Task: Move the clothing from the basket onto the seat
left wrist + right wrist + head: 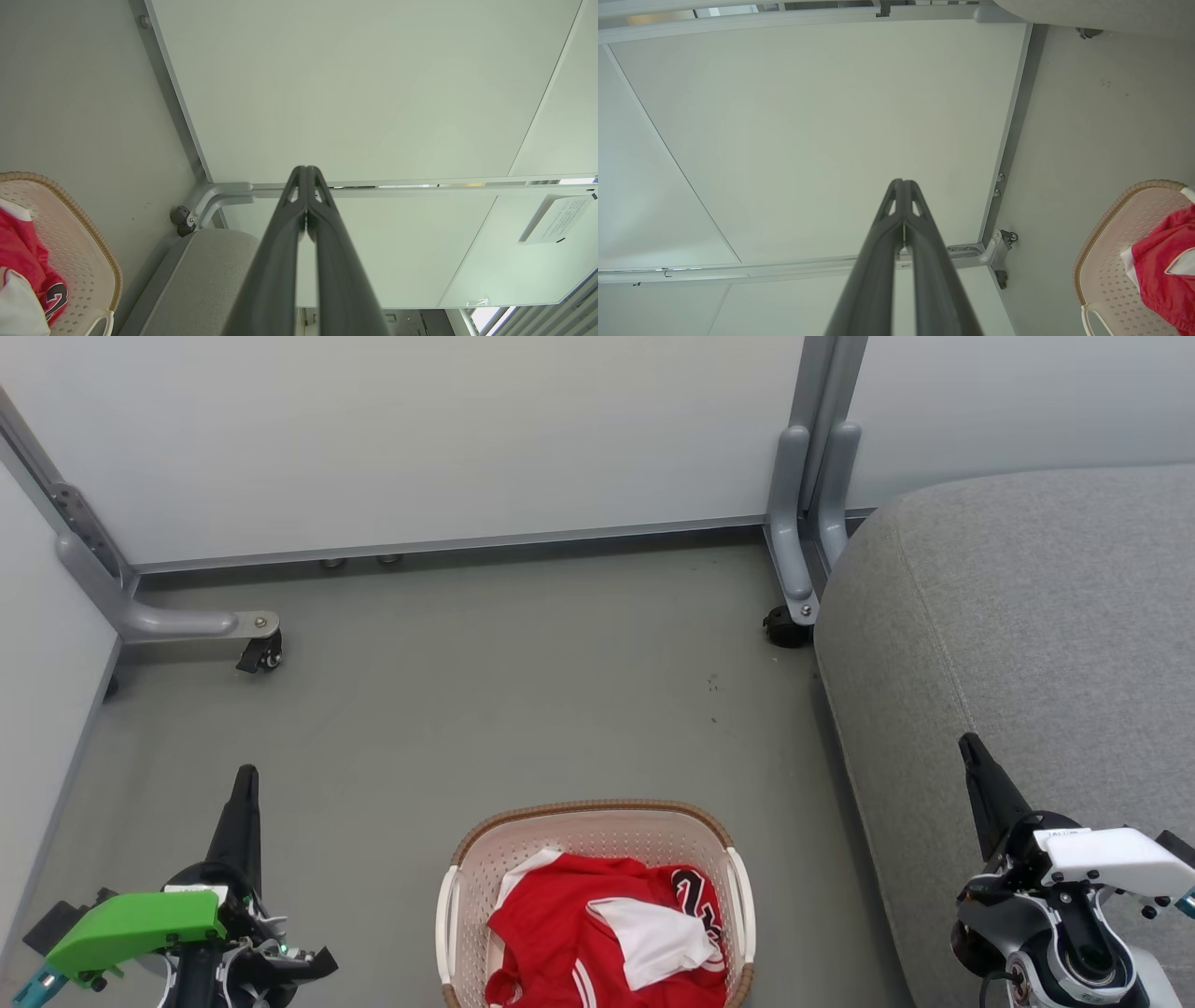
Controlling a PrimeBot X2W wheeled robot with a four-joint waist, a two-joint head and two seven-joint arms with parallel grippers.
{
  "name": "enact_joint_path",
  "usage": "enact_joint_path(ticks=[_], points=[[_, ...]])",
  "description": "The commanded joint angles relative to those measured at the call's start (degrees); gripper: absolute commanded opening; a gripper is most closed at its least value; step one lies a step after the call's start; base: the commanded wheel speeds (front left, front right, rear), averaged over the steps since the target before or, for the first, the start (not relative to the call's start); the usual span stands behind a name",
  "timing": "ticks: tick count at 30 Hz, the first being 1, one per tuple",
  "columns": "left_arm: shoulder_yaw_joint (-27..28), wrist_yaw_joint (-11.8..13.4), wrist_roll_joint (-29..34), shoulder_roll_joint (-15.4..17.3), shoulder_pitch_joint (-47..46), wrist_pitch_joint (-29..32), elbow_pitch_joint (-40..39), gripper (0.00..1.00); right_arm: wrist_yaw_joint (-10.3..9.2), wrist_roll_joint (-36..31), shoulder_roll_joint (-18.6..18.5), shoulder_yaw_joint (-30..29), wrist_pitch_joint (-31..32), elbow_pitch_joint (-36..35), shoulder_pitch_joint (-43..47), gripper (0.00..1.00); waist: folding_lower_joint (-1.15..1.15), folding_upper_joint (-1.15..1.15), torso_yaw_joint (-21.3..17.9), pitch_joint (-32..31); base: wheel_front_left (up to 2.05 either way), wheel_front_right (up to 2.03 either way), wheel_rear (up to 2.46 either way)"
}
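The red clothing (597, 943) with white trim lies bunched in the cream basket (476, 868) on the floor at the bottom centre of the head view. The grey seat (1027, 616) fills the right side. My left gripper (246, 775) is shut and empty, left of the basket, fingers pointing up the view. On the other side my right gripper (967, 743) is shut and empty over the seat's front edge. The left wrist view shows the left gripper (306, 170), the basket (79, 242), the clothing (23, 256) and the seat (205, 280). The right wrist view shows the right gripper (902, 183), the basket (1111, 261) and the clothing (1162, 261).
White partition panels (420, 429) stand behind on grey feet with castors (261, 658), (786, 630). Another panel (37, 644) closes the left side. Grey floor (523, 709) lies open between basket and panels.
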Motion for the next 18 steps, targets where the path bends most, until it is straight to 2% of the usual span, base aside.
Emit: enact_joint_path(ticks=[1,6,7,11,18], points=[[0.0,-0.3,0.3,0.1,-0.9,0.1,0.1,0.0,0.02,-0.3,-0.1,0.0,0.1,0.1,-0.5,0.0,0.0,0.0,0.0,0.0,0.0,0.0,0.0],[0.0,-0.3,0.3,0.1,-0.9,0.1,0.1,0.0,0.02,-0.3,-0.1,0.0,0.1,0.1,-0.5,0.0,0.0,0.0,0.0,0.0,0.0,0.0,0.0],[0.0,0.0,0.0,0.0,0.1,0.0,0.1,1.0,0.0,0.0,0.0,0.0,0.0,0.1,0.1,1.0,0.0,0.0,0.0,0.0,0.0,0.0,0.0],[-0.2,0.1,0.0,-0.5,1.7,-0.1,2.2,1.0,-0.02,0.0,0.6,0.2,-0.1,2.1,1.6,1.0,0.0,0.0,0.0,0.0,0.0,0.0,0.0],[-1.9,0.1,0.8,-0.4,1.8,-2.0,1.4,1.0,-0.02,-2.1,0.4,2.3,-2.0,1.4,1.7,1.0,0.0,0.0,0.0,0.1,0.0,0.0,0.0]])
